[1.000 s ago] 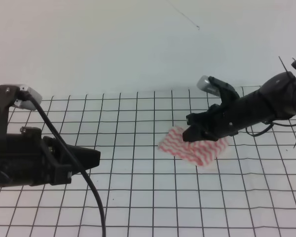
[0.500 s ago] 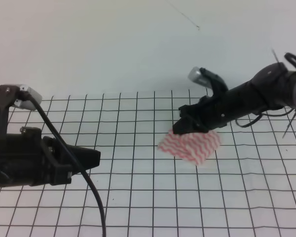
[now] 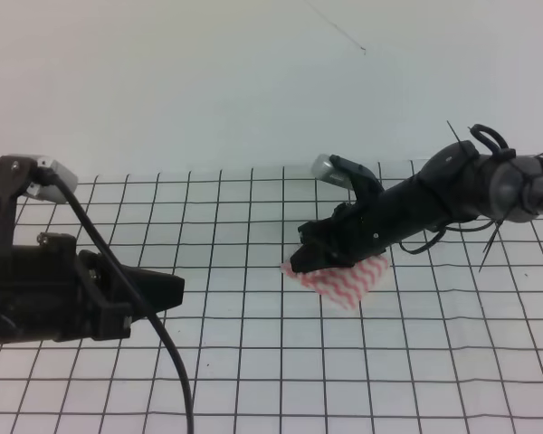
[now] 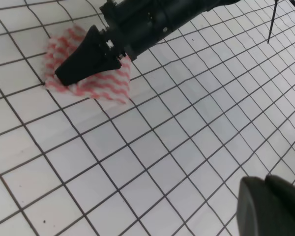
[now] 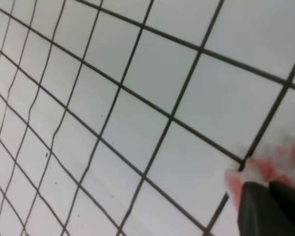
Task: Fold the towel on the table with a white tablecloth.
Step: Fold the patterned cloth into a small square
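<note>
The right hand (image 3: 300,259) is reaching across the towel (image 3: 344,278) from the right, low over the gridded tabletop (image 3: 253,362), and its tip is lying at the cloth's left edge, where a doubled layer seems to be sitting under it. For this fold to come out well, I would judge that the carried edge needs laying down square with the edge beneath it, so the wavy stripes line up, and the hand should be pressing flat along the crease before letting go, lest the thin cloth spring open or drag sideways on the slippery white cover.

In the left wrist view the right hand (image 4: 71,69) is showing as a dark wedge with its two fingers drawn together to a point, resting on the towel (image 4: 105,86) near its left corner. It is probably pinching a layer of cloth, though from here I cannot be sure fabric is actually between the fingers. The right wrist view is offering only a blurred red corner of the towel (image 5: 263,169) beside a dark fingertip.

The towel itself is lying a little right of centre on the tabletop, well apart from the left hand (image 3: 167,291), which is idling at the near left with nothing in it; how far it is open I cannot tell.
</note>
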Controlling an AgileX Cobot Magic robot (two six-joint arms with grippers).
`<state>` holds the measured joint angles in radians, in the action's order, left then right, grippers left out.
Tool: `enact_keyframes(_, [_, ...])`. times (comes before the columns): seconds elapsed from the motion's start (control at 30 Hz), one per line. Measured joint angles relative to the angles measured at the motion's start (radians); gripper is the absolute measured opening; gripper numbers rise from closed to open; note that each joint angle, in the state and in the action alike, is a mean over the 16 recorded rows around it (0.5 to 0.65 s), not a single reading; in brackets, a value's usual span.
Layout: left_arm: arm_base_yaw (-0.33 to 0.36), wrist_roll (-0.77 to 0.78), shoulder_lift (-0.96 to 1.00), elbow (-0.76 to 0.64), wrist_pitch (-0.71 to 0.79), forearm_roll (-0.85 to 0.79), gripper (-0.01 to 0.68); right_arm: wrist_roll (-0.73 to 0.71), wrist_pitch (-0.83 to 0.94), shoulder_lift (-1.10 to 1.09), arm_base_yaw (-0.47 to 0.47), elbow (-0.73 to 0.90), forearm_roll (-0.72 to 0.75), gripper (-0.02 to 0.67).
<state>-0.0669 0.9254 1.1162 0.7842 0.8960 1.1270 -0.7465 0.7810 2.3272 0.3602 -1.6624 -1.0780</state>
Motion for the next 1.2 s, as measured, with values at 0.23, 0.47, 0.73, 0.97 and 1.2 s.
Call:
enact_keyframes(0.23, [0.000, 0.004, 0.000, 0.000, -0.002, 0.000, -0.001, -0.056, 0.073, 0.001, 0.001, -0.085, 0.009, 0.166])
enact_keyframes(0.47, [0.000, 0.019, 0.001, 0.000, -0.015, 0.000, -0.001, -0.042, 0.168, -0.065, 0.001, -0.186, 0.164, 0.227])
enact_keyframes(0.73, [-0.001, 0.047, 0.057, 0.017, -0.055, 0.002, -0.001, 0.143, 0.279, -0.154, 0.001, -0.228, 0.530, 0.107])
enact_keyframes(0.97, [-0.004, 0.089, 0.221, 0.121, -0.054, 0.015, -0.001, 0.316, 0.329, -0.178, 0.000, -0.186, 0.756, 0.014])
enact_keyframes(1.2, [-0.045, 0.109, 0.465, 0.336, -0.004, -0.015, -0.001, 0.405, 0.252, -0.178, 0.000, -0.082, 0.784, 0.006])
